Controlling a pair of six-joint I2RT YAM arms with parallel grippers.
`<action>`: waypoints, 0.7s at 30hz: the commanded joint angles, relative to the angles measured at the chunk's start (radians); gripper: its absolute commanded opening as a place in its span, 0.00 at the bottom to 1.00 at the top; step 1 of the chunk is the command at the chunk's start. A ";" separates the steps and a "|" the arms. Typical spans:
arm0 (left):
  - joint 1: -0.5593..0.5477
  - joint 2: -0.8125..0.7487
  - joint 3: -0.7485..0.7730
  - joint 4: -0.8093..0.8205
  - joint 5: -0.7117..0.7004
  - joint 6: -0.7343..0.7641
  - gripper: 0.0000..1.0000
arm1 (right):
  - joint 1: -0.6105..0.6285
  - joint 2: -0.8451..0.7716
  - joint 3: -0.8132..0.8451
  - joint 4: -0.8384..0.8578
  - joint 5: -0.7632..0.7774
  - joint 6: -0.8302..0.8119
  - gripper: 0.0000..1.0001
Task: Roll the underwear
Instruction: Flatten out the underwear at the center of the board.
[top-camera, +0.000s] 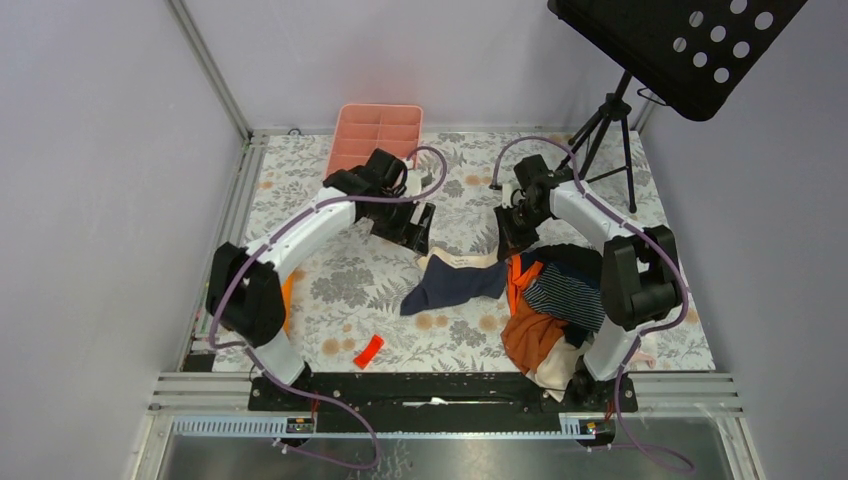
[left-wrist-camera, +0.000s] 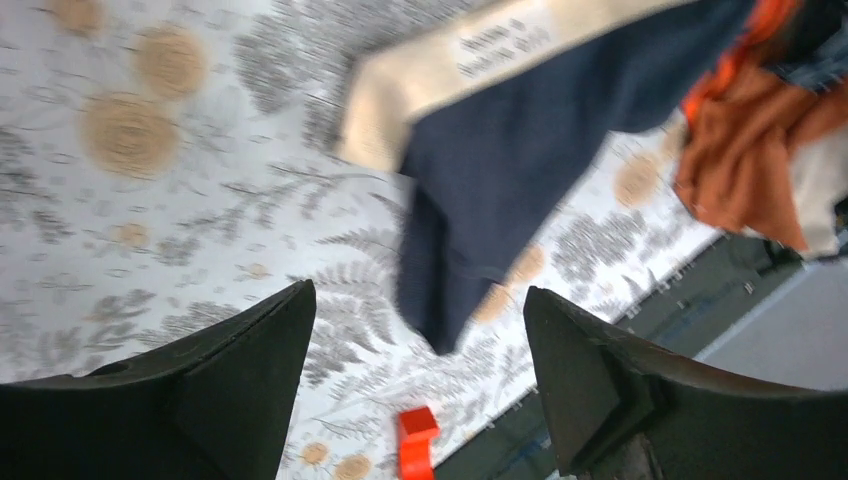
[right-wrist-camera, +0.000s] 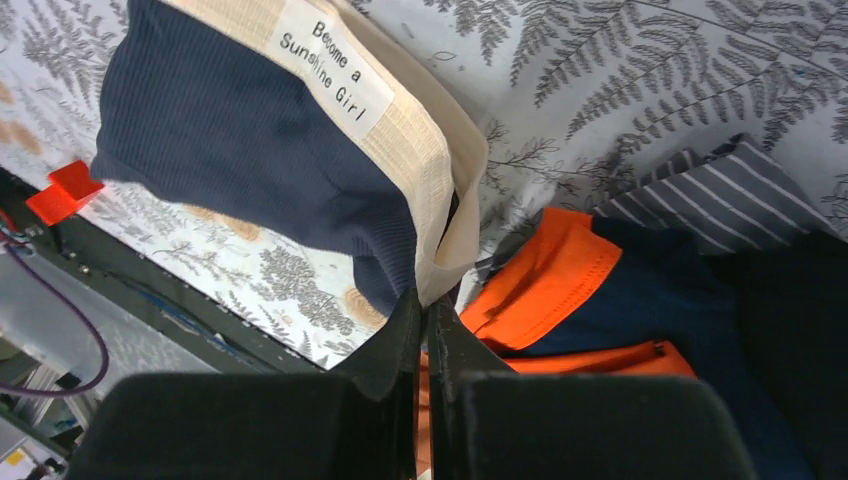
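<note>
The navy underwear with a tan waistband (top-camera: 455, 283) lies spread between the two arms. My right gripper (right-wrist-camera: 426, 300) is shut on one end of its waistband, and the navy cloth (right-wrist-camera: 230, 140) hangs off to the side of the jaws. In the top view that right gripper (top-camera: 512, 240) is at the underwear's right corner. My left gripper (top-camera: 420, 238) hovers at the waistband's left end. In the blurred left wrist view the left gripper (left-wrist-camera: 418, 292) is open and empty, the navy underwear (left-wrist-camera: 500, 150) beyond the fingertips. A striped underwear (top-camera: 565, 295) lies on the pile at right.
An orange garment (top-camera: 530, 335) and other clothes are heaped by the right arm's base. A pink divided tray (top-camera: 375, 135) stands at the back. A small red object (top-camera: 368, 350) lies near the front edge. A tripod stand (top-camera: 610, 130) is at the back right.
</note>
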 joint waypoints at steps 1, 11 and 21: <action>0.056 0.063 0.102 0.074 -0.122 0.021 0.83 | 0.003 0.000 0.016 0.005 0.072 -0.024 0.00; 0.086 0.271 0.032 0.234 0.188 0.152 0.65 | 0.002 0.024 -0.037 -0.011 0.091 -0.119 0.00; 0.143 0.324 -0.046 0.335 0.139 0.029 0.44 | 0.002 -0.002 -0.046 -0.008 0.074 -0.126 0.00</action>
